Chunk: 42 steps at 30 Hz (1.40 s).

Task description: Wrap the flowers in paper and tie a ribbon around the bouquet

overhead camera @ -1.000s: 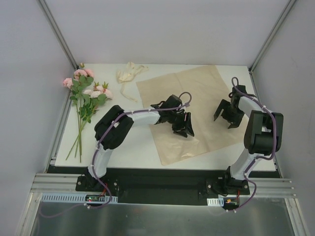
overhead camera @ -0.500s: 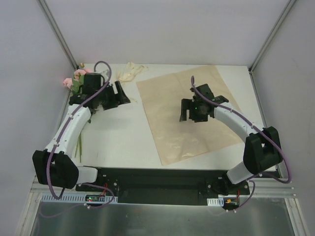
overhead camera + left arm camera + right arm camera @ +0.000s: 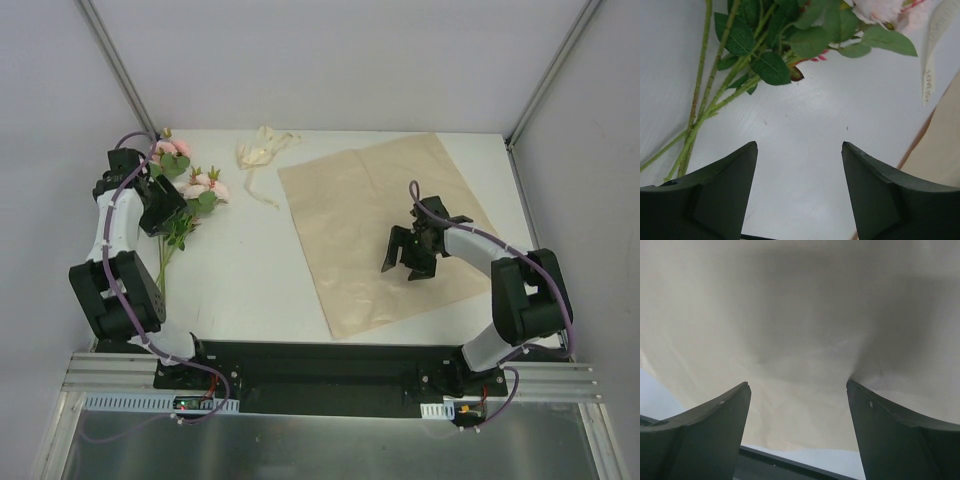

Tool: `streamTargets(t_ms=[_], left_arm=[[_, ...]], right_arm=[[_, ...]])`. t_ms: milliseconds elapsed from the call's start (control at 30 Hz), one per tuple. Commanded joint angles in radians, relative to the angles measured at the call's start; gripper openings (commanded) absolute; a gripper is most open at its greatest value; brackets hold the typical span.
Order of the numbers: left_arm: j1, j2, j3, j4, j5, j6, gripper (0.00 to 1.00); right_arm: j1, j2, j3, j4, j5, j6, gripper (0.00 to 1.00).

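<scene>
Our left gripper [image 3: 797, 150] is hanging wide open just short of the flowers [image 3: 195, 185], and that is where we are seeing the first risk. The stems [image 3: 700, 115] are thin and lying fanned apart on the table [image 3: 250, 280], so closing from this spot is likely to be catching only one or two of them, or pinching leaves [image 3: 770, 67], and the bunch could be splitting as we lift. If we are coming down too low, the jaws could be scraping the tabletop and pushing the stems away.

The paper [image 3: 350, 200] is our second worry. It is thin and lying flat, well apart from the flowers, and our right gripper [image 3: 405, 262] is hovering low over its middle. A press or drag there is liable to be creasing or skewing the sheet, and a ripple is showing beside one jaw in the right wrist view. The ribbon [image 3: 262, 150] is lying bunched at the far edge between flowers and paper, so a sweeping carry of the flowers is risking a snag.

As for the hands, the left jaws are standing wide and holding nothing, with bare table between them and the leaves and stems just beyond. The right jaws are standing wide too and gripping nothing; we are not able to tell whether they are touching the paper.
</scene>
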Motion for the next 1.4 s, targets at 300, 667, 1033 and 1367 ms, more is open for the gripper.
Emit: streamTargets(t_ms=[300, 667, 1033, 1367], left_arm=[[0.061, 0.387, 0.263, -0.049, -0.225, 0.278, 0.32], [0.081, 0.518, 0.391, -0.064, -0.195, 0.468, 0.31], [0.084, 0.616, 0.499, -0.066, -0.113, 0.487, 0.24], [0.084, 0.654, 0.522, -0.067, -0.099, 0.496, 0.17]], right_arm=[[-0.054, -0.165, -0.048, 0.053, 0.035, -0.005, 0.83], [-0.031, -0.159, -0.051, 0.066, 0.012, -0.019, 0.83], [-0.026, -0.171, -0.066, 0.095, -0.008, -0.026, 0.83], [-0.025, -0.17, -0.066, 0.098, -0.014, -0.033, 0.83]])
